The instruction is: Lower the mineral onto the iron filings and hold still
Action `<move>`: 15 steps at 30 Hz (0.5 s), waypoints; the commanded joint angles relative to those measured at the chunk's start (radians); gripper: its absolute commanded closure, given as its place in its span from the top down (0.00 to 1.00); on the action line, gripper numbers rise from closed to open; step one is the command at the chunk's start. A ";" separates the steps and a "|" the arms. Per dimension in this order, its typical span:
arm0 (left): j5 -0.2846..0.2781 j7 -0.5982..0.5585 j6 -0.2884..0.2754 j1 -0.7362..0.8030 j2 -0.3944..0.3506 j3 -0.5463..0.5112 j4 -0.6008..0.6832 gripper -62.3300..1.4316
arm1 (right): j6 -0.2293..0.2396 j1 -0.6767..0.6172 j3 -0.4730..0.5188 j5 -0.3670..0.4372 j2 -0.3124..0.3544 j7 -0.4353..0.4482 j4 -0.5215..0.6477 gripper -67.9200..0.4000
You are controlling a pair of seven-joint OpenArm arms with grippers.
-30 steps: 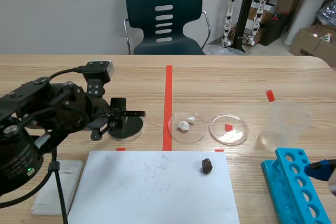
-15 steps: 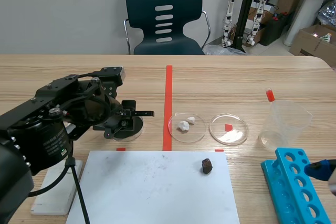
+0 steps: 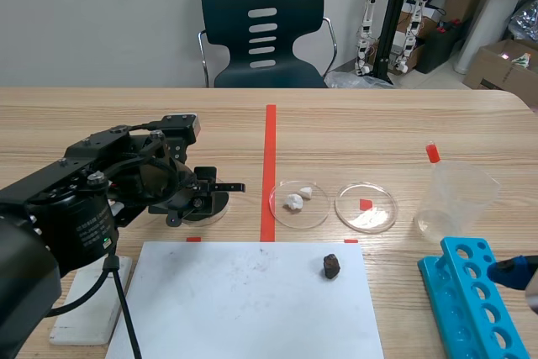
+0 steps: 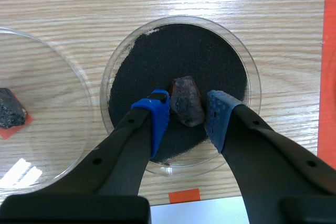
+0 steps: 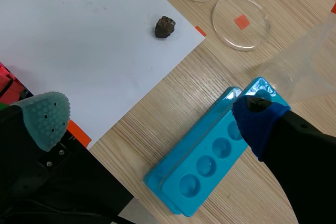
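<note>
Two blue pads (image 4: pixel 156 121) of the left gripper (image 4: pixel 186 124) clamped on a reddish-brown rock (image 4: pixel 186 100), one pad on each side. Rock held low over the black filings (image 4: pixel 157 61) in a clear round dish (image 4: pixel 251 85), near the middle of the dark patch. Touching the powder or just above it: cannot tell. Just beside that dish, a second dish (image 4: pixel 58 51), also clear, with a small dark stone (image 4: pixel 9 109) on an orange mark.

From the scene view: left arm in from its own side, gripper over the filings dish, close to the red tape line (image 3: pixel 269 166). On the other side of the line, a third dish (image 3: pixel 313 214) with white lumps (image 3: pixel 292 201), then a fourth dish (image 3: pixel 366 226) over a red square. Farther along, a clear plastic beaker (image 3: pixel 458 195).

Right gripper (image 5: pixel 151 118) released, fingers spread wide with nothing between them. Hangs above the corner of a white sheet (image 5: pixel 79 35) and a blue rack (image 5: pixel 210 156) with round holes. On the sheet, a dark lump (image 5: pixel 165 27) near its edge, well apart from both grippers. Dark green chair (image 3: pixel 263 27) behind the table.
</note>
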 commanded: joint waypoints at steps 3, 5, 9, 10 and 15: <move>-0.002 -0.005 0.002 -0.008 0.006 -0.005 0.013 0.18 | -0.003 0.003 0.008 0.010 0.005 0.014 0.019 0.97; -0.002 -0.005 0.002 -0.008 0.006 -0.005 0.013 0.18 | -0.003 0.003 0.008 0.010 0.005 0.014 0.019 0.97; -0.002 -0.003 -0.002 -0.001 0.002 -0.005 0.035 0.18 | -0.003 0.003 0.008 0.010 0.005 0.014 0.019 0.97; -0.002 -0.006 -0.003 0.005 -0.002 -0.005 0.050 0.18 | -0.003 0.003 0.008 0.010 0.005 0.014 0.019 0.97; -0.001 -0.022 -0.003 0.068 -0.036 -0.005 0.209 0.18 | -0.003 0.003 0.008 0.010 0.005 0.015 0.019 0.97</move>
